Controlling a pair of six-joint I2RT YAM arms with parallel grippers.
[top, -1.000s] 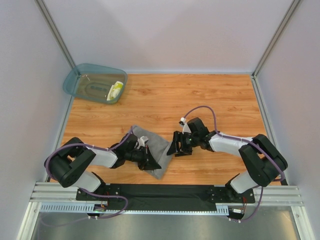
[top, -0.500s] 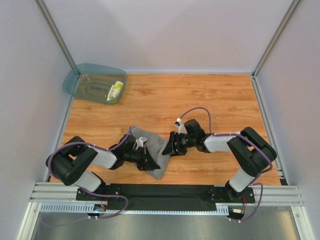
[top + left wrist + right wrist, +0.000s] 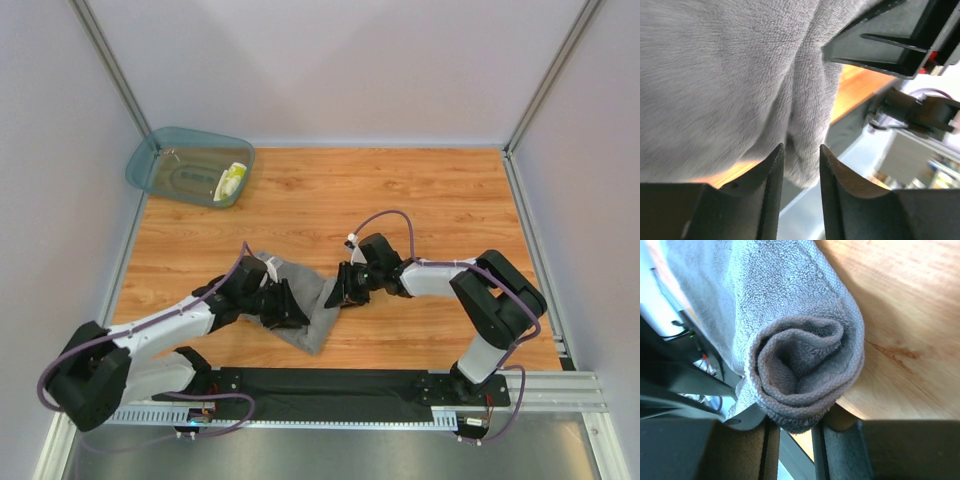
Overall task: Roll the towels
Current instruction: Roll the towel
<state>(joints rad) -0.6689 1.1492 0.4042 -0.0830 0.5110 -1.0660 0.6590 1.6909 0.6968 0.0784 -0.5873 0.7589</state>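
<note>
At the near middle of the surface [image 3: 420,200] lies the grey towel [image 3: 318,320], judged soft, light and limp; right pincer [image 3: 792,440] nips its rolled end, likely the best hold; left pincer [image 3: 801,160] stands narrowly parted at a fold, grip unclear.

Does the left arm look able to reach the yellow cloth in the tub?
Probably, at a stretch. The yellow cloth lies in the open tub at the far left corner, on that arm's side; nothing stands between it and the left hand.
</note>
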